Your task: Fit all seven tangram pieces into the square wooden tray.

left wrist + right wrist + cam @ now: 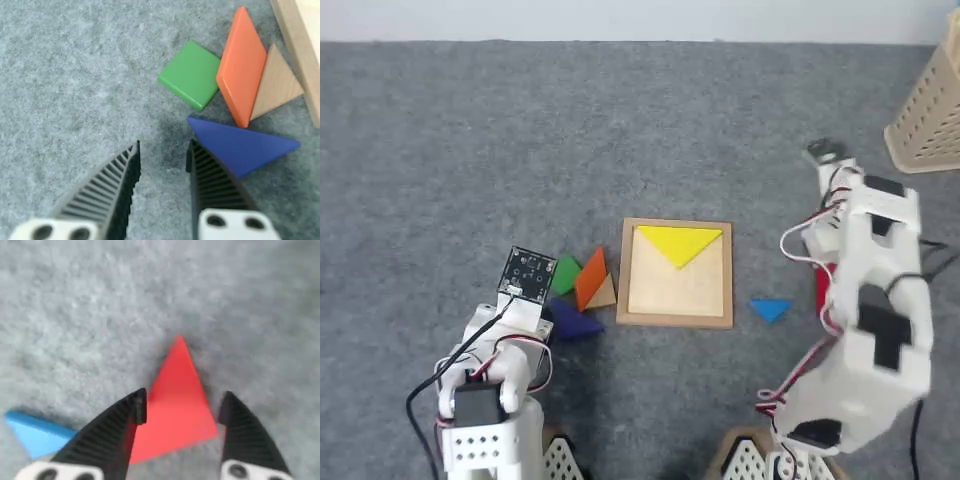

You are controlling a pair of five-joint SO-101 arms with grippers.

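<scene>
Wooden tray [624,275] sits mid-table w/ yellow triangle [678,243] inside, along its far edge. Left gripper [164,146] is parted & empty, one finger just beside dark blue triangle [245,147]. Right gripper [185,397] is spread wide, straddling red triangle [175,382], not clamped. Green square [191,74] lies near.

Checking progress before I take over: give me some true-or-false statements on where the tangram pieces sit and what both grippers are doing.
1. The yellow triangle lies in the tray. True.
2. The green square is in the tray. False: it lies on the carpet outside it, beside the orange piece.
3. The right gripper is open over the red triangle. True.
4. The left gripper is shut on the dark blue triangle. False: it is open, and that piece lies on the carpet next to one finger.
</scene>
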